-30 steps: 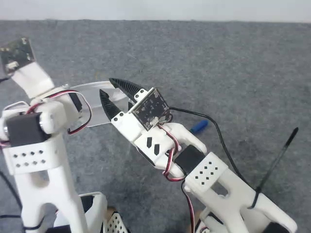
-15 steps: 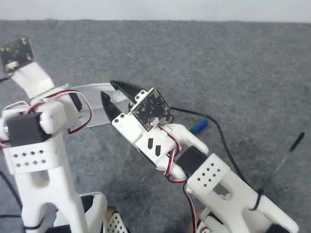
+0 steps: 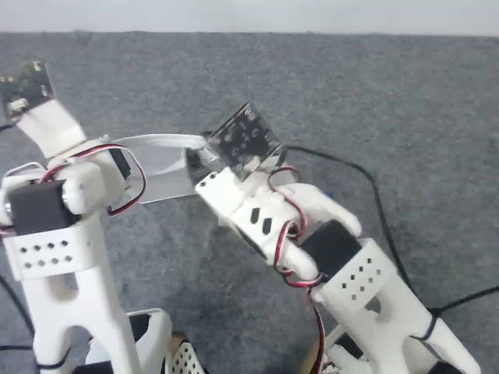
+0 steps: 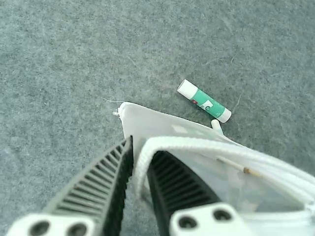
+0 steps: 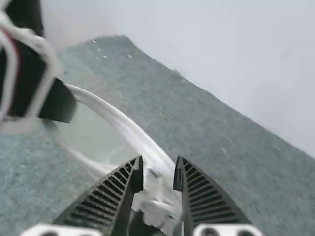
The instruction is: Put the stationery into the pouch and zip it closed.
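The translucent pouch (image 3: 160, 167) with a white zip rim (image 4: 206, 145) is held up off the grey mat. My left gripper (image 4: 140, 164) is shut on the rim at one end. A thin stick (image 4: 231, 164) lies inside the pouch. A green and white glue stick (image 4: 203, 101) rests on the mat beyond the pouch's corner. My right gripper (image 5: 156, 179) sits at the pouch's other end, and its black fingers (image 5: 128, 184) are part open at the white zip end (image 5: 155, 196). In the high view the right arm's camera board (image 3: 245, 140) covers that gripper.
Grey felt mat (image 3: 405, 101) covers the whole table, with a white wall (image 5: 221, 49) along its far edge. A black cable (image 3: 374, 202) trails from the right arm across the mat. The left arm's black motor (image 5: 29, 73) stands close beside the pouch rim.
The right arm has moved a little, staying level, at the pouch's end, and its fingers stayed part open. Its cable swung aside. The left arm held still.
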Robot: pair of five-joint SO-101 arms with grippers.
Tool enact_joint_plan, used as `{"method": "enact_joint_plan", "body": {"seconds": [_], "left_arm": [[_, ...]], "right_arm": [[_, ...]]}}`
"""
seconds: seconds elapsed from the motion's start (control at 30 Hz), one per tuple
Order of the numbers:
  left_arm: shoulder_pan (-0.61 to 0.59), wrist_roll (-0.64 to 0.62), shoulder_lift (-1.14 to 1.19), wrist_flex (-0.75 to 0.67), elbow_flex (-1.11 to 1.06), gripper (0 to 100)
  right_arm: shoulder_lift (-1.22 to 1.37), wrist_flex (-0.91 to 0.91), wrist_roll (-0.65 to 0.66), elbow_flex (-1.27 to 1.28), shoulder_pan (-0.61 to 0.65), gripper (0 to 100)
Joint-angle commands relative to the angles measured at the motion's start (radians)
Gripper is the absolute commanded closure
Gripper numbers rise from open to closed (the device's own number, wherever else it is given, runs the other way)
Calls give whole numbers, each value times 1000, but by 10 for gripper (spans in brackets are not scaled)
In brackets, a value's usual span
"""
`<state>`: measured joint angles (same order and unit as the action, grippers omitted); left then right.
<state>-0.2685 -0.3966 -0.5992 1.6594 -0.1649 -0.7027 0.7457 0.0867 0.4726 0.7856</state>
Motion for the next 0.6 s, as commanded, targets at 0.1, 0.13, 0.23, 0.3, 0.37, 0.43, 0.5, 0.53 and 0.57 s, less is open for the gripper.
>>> {"method": "enact_joint_plan", "body": {"seconds": [0.1, 0.13, 0.23, 0.3, 0.37, 0.43, 0.5, 0.53, 0.57], "left_arm": [[3, -17, 15, 0, -1, 990], [5, -17, 15, 0, -4, 990], [6, -17, 15, -12, -15, 990], [3, -17, 15, -14, -16, 990], [5, -17, 15, -14, -18, 990], [5, -17, 15, -14, -18, 990], [3, -17, 15, -14, -18, 990], [2, -17, 15, -14, -18, 990], [2, -17, 15, -14, -18, 990]], "right_arm": [[-36, 156, -2, -126, -82, 897], [-36, 179, -26, -132, -97, 897], [-35, 228, -101, -140, -150, 897], [-30, 259, -114, -140, -182, 896], [-25, 291, -115, -138, -213, 896], [-25, 321, -117, -138, -246, 896], [-25, 344, -146, -138, -278, 896], [-25, 354, -172, -138, -291, 896], [-25, 366, -192, -138, -300, 896]]}}
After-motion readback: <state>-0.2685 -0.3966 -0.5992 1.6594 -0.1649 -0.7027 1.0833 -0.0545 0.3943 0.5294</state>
